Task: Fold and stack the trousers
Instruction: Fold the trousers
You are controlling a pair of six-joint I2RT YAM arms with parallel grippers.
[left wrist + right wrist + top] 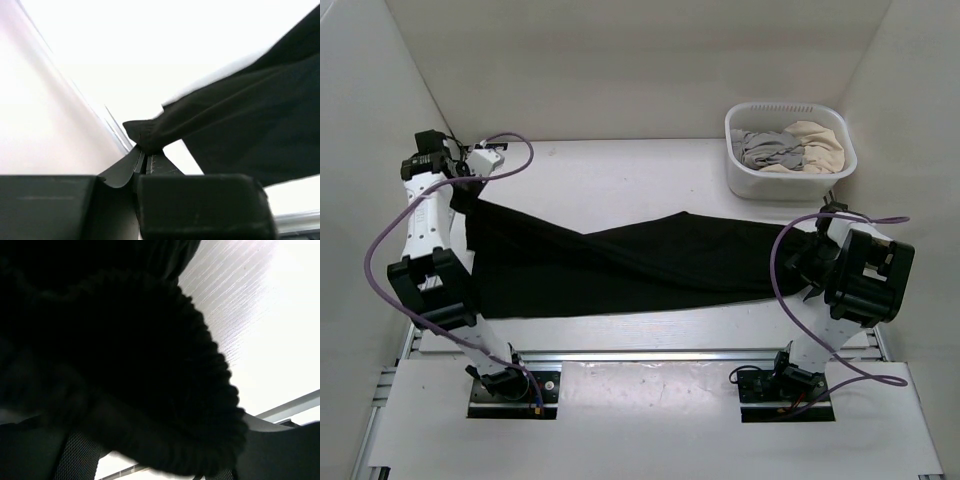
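**Trousers [620, 265] held at one end over the table**

Closest to the camera, the two arms are fixed to a metal rail [650, 355] at the near edge of the white table [620, 180]. A purple cable [377, 250] loops beside each arm.

A little further in, on the right side, is the right gripper [808, 252]. Its jaws stand wide apart. A thick, bunched-up band of black cloth fills the space between them. That is the waist end of the trousers, but the gripper is not holding it.

The black trousers stretch across the middle of the table from right to left. They have a twist near the middle. The left part is wide and spreads down toward the near edge.

Further back on the left is the left gripper [145, 156]. Its jaws are squeezed tight together. They pinch a small corner of the trousers, close to the left wall.

At the far right of the table sits a white basket [750, 185]. It is close behind the trousers. Inside it are a grey cloth [770, 150] and a beige cloth [817, 145].
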